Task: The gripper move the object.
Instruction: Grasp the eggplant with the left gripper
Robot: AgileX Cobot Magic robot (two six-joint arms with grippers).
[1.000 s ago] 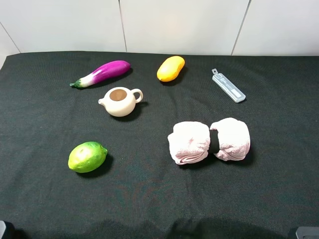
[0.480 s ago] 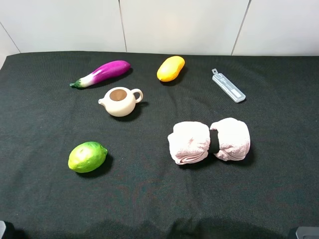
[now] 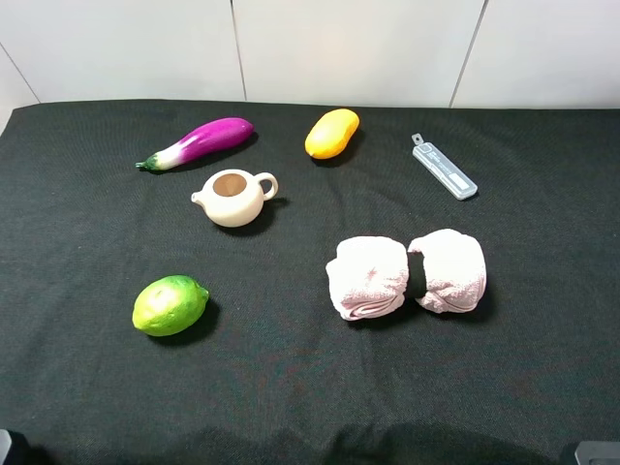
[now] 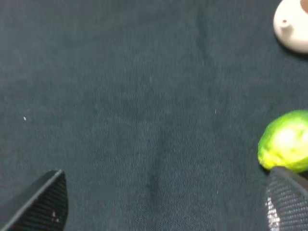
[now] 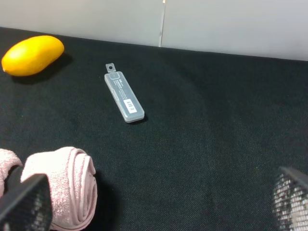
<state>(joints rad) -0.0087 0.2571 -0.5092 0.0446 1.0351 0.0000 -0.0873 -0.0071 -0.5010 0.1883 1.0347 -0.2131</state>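
My left gripper (image 4: 163, 207) is open and empty over bare black cloth; its fingertips (image 4: 41, 207) stand wide apart. A green lime (image 4: 286, 142) lies close to one fingertip and also shows in the high view (image 3: 170, 305). My right gripper (image 5: 159, 204) is open and empty, with one fingertip (image 5: 24, 204) near a rolled pink towel (image 5: 62, 187). In the high view only dark corners of the left arm (image 3: 8, 448) and the right arm (image 3: 593, 452) show at the front edge.
On the black cloth (image 3: 291, 387) lie a purple eggplant (image 3: 199, 141), a cream teapot (image 3: 233, 197), a yellow mango (image 3: 331, 133), a grey flat case (image 3: 444, 167) and two pink towel rolls (image 3: 407, 274). A white wall (image 3: 339, 48) stands behind.
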